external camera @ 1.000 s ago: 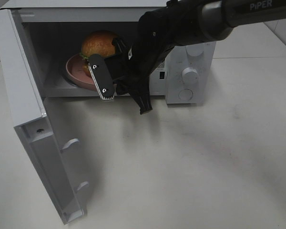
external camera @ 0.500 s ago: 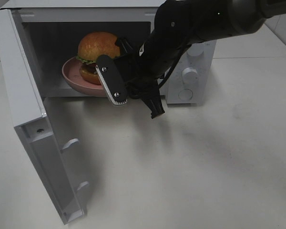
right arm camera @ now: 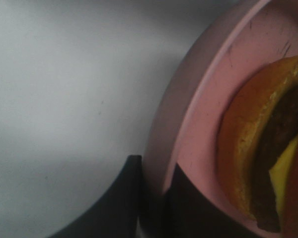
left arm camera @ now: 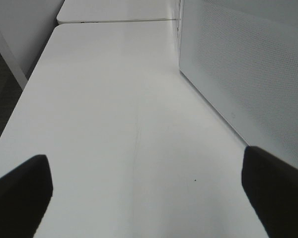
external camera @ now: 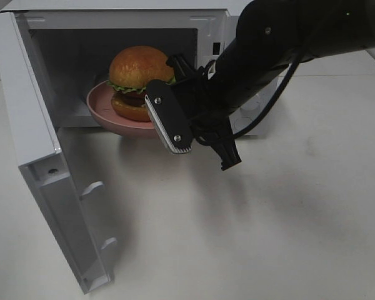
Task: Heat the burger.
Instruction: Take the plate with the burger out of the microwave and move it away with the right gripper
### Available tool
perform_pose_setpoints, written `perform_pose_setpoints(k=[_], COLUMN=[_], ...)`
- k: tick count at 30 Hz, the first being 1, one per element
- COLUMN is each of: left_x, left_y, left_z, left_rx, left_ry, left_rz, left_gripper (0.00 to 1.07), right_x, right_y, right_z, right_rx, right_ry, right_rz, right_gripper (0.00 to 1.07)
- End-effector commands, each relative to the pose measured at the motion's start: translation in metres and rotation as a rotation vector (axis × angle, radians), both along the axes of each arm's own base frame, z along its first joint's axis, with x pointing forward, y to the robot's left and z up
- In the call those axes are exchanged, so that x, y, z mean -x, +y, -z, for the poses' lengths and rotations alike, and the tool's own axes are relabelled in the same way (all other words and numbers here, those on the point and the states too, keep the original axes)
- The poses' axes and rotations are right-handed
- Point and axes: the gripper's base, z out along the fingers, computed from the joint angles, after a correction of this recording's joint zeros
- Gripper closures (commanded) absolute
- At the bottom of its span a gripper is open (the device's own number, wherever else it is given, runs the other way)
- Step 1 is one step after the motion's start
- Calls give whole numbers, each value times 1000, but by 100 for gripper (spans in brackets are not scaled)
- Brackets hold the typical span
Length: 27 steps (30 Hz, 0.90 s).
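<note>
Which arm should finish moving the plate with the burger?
Right. The right gripper is already shut on the rim of the pink plate, which carries the burger at the open microwave's mouth. The left gripper is open, facing bare table beside the microwave, holding nothing.

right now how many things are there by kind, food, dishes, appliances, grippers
food: 1, the burger
dishes: 1, the pink plate under it
appliances: 1, the microwave, door open
grippers: 2, the right gripper shut on the plate rim, the left gripper open over the table
total: 5
</note>
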Motion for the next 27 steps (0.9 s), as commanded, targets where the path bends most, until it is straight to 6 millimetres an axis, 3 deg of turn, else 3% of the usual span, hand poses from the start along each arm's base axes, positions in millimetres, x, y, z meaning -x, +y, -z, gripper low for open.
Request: perform_pose_setpoints(k=[1, 14, 27], left_x=[3, 3, 3], left_y=[0, 0, 0], left_z=[0, 0, 0], left_rx=[5, 5, 5], left_ry=[-28, -28, -28], left_rz=[-5, -5, -5], left_gripper=[9, 9, 9], right_x=[0, 38, 91], right_y=[-5, -34, -74], right_z=[-19, -26, -25], right_rx=[-67, -127, -133], right_ry=[-87, -160, -175], right_rz=[24, 54, 58], right_gripper=[107, 107, 107])
